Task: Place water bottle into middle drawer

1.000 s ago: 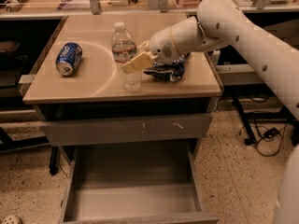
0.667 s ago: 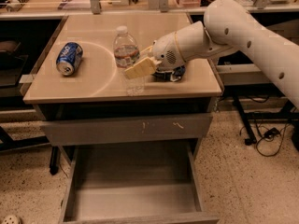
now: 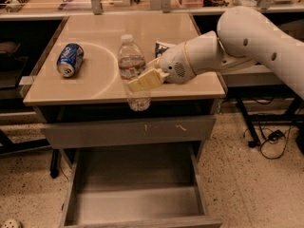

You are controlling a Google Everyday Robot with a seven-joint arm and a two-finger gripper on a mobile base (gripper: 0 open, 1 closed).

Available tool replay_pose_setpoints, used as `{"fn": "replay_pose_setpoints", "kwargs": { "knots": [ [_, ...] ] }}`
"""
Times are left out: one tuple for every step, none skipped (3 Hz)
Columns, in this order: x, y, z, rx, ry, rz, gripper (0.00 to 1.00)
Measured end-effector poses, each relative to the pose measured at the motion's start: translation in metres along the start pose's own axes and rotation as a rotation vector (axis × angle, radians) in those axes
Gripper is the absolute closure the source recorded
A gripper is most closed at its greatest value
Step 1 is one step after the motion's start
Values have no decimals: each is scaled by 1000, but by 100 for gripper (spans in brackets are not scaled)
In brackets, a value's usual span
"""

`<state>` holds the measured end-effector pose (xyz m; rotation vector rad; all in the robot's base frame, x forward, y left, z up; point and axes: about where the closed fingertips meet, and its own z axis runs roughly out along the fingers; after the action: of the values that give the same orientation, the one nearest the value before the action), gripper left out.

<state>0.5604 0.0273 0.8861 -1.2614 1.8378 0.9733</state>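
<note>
The water bottle (image 3: 133, 72) is clear and ribbed, with a white cap and a dark-and-red label band. It stands upright in the air at the table's front edge, its base hanging just past the edge. My gripper (image 3: 145, 75) reaches in from the right and is shut on the bottle's middle, with a pale yellow finger (image 3: 142, 82) across its front. Below, the middle drawer (image 3: 137, 172) is pulled out, and its smooth grey floor is bare.
A blue soda can (image 3: 70, 59) lies on its side on the beige tabletop (image 3: 95, 87) at the left. A dark packet (image 3: 163, 46) sits behind my gripper. A shut grey drawer front (image 3: 128, 131) with pale scratches lies between table and open drawer. Cables trail on the floor at right.
My gripper has carried the water bottle off the tabletop, forward and slightly right to the table's front edge. The can has not moved.
</note>
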Motion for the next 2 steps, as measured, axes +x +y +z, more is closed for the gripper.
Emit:
{"fn": "replay_pose_setpoints", "kwargs": {
  "knots": [
    [9, 22, -8, -11, 26, 40, 100],
    [9, 22, -8, -11, 26, 40, 100]
  ]
}}
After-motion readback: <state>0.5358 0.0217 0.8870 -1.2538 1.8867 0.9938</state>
